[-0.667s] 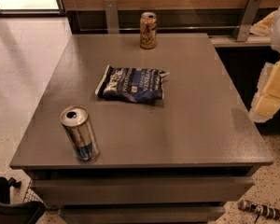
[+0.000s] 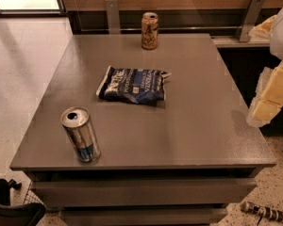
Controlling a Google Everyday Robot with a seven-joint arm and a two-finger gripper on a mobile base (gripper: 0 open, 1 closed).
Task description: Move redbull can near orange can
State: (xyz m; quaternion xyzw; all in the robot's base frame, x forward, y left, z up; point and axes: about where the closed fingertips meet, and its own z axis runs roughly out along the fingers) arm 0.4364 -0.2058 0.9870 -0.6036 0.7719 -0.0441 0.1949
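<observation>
Redbull can [image 2: 81, 134] stood front-left of bag [image 2: 133, 84], orange can [image 2: 149, 30] behind bag, on worktop [image 2: 203, 121]. Pincer [image 2: 268, 102] seen right of bag; it is open.

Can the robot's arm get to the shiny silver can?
Probably yes. The redbull can stands alone near the front left corner of the table, the chip bag well behind it. The arm sits beyond the table's right edge, gripper in view, with open tabletop between.

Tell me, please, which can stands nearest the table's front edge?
The redbull can, silver-blue, at the front left corner; the orange can stands at the back edge. The gripper hangs at the far right.
</observation>
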